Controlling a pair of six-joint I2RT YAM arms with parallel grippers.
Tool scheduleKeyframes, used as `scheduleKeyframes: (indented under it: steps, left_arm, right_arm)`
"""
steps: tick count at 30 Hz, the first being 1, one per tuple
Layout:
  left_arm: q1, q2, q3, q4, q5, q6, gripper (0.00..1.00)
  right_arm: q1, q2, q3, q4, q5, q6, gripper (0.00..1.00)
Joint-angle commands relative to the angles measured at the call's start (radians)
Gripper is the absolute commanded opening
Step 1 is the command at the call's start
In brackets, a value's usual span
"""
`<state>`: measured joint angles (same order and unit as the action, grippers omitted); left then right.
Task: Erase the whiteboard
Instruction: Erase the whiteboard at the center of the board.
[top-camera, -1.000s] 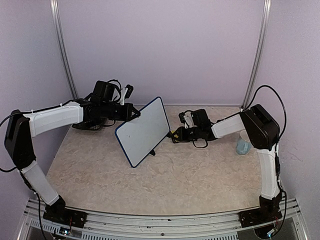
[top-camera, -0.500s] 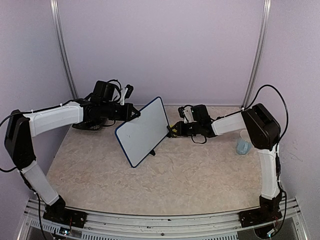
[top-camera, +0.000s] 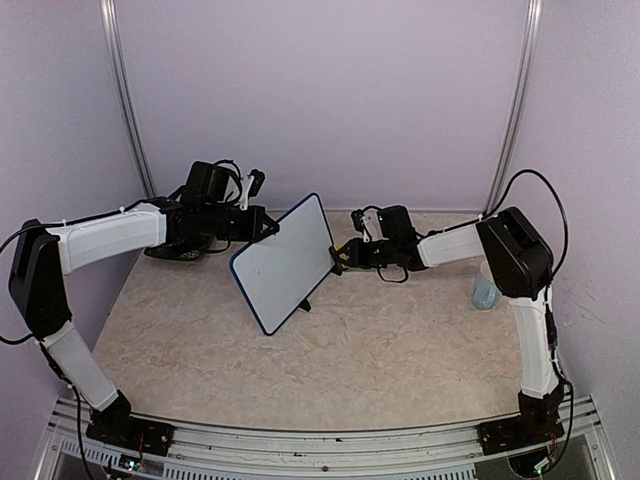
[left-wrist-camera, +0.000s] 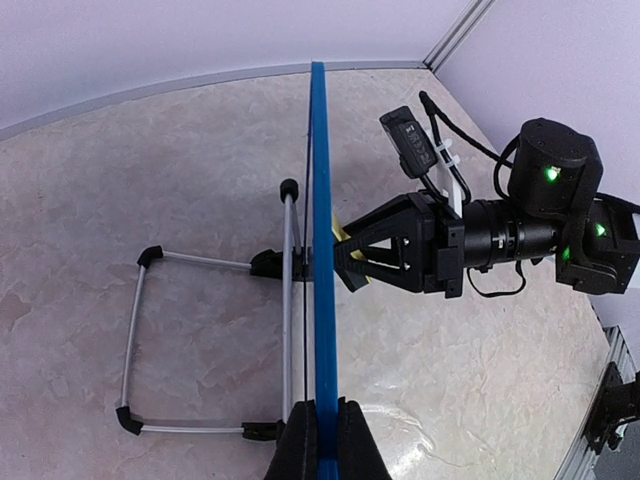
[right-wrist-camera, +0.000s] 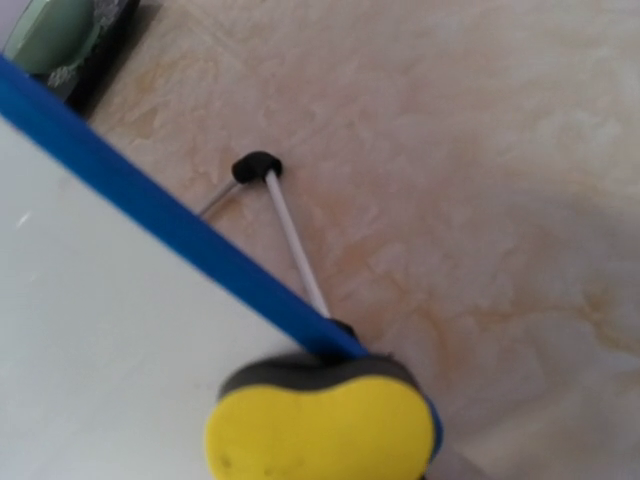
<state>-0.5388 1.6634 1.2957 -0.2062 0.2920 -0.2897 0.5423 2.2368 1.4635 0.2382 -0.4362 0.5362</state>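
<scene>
The whiteboard (top-camera: 285, 265) stands tilted on its wire stand at mid-table, white face toward the front right. My left gripper (top-camera: 268, 228) is shut on the upper edge of its dark-blue frame (left-wrist-camera: 320, 250), seen edge-on between the black fingers (left-wrist-camera: 300, 445). My right gripper (top-camera: 343, 258) is shut on a yellow sponge (right-wrist-camera: 320, 425) with a dark backing. The sponge sits at the board's right edge, over the frame and a corner of the white face (right-wrist-camera: 100, 300). The sponge hides the right fingers in the right wrist view. The face looks white apart from a tiny faint speck.
A pale blue cup (top-camera: 487, 290) stands at the right by the right arm. A dark object with a green part (right-wrist-camera: 60, 30) lies behind the board at the back left. The board's wire stand (left-wrist-camera: 135, 340) reaches out behind it on the table.
My right gripper has moved slightly left and up with the sponge, along the board's right edge. The left gripper has not moved, but the board has shifted slightly left at its right edge.
</scene>
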Motion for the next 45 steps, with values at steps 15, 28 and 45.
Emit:
scheduleKeyframes:
  steps: [15,28,45]
  left_arm:
    - [-0.030,0.014,-0.015,-0.103,0.101,0.011,0.00]
    - [-0.032,0.009,-0.018,-0.103,0.095,0.013,0.00]
    - [-0.031,-0.007,-0.016,-0.103,0.102,0.013,0.00]
  right_arm:
    - [0.130,0.028,-0.042,-0.028,-0.058,-0.010,0.00]
    - [0.171,0.033,-0.079,-0.005,-0.089,0.018,0.00]
    - [-0.002,-0.220,-0.263,0.087,0.003,0.103,0.00]
